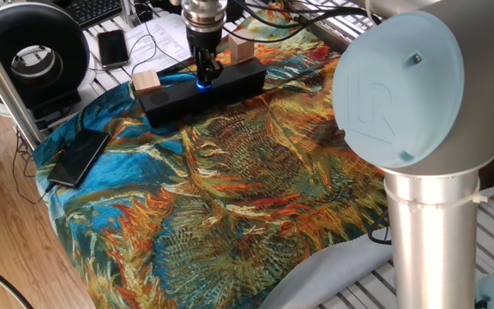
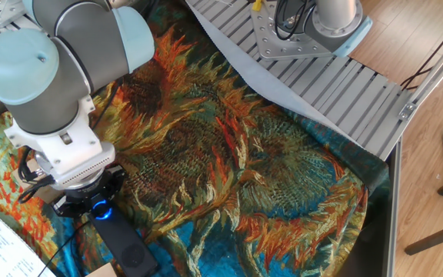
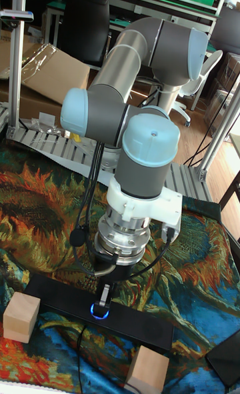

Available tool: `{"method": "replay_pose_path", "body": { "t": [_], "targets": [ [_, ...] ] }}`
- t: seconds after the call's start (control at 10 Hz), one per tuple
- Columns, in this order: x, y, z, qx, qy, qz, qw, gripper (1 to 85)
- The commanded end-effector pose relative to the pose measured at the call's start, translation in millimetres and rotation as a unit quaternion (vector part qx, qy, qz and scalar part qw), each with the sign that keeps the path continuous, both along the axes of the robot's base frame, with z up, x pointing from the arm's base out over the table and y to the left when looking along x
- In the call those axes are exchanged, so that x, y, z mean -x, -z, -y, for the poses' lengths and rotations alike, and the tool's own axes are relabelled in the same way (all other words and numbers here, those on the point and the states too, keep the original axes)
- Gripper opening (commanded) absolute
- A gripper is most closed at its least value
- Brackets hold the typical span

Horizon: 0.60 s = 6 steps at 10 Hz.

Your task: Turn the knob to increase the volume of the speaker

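At the left edge of the sunflower-patterned cloth (image 1: 256,180) in one fixed view lies a flat black phone (image 1: 79,157), with a second phone (image 1: 112,47) farther back beside some papers. Right of these, near the far edge of the cloth, sits the speaker (image 1: 202,91), a long black bar set at a slant, with a wooden block (image 1: 146,81) touching its left end and another block (image 1: 242,49) just behind its right end. The knob (image 1: 202,83) glows blue in the middle of the speaker's top face. The gripper (image 1: 205,71) points straight down onto it, its dark fingers (image 3: 105,295) drawn close together at the knob; whether they actually pinch it cannot be made out. In the tall fixed view the blue ring shows just beneath the fingertips. Further right, the arm's large pale-blue joint (image 1: 399,81) fills the foreground, standing on a slatted metal base (image 2: 337,81).
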<state>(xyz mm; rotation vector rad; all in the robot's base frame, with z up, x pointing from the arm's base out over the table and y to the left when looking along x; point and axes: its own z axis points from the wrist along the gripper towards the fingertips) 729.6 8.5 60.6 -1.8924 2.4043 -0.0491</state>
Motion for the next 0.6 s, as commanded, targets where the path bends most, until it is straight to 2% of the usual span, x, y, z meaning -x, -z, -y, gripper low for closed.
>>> {"method": "replay_pose_path", "body": {
  "t": [0.0, 0.5],
  "targets": [
    [-1.1, -0.9, -2.5, -0.011, 0.024, 0.001, 0.9996, 22.7],
    [-3.7, -1.7, -0.7, -0.013, 0.056, 0.007, 0.9983, 22.3]
  ]
}}
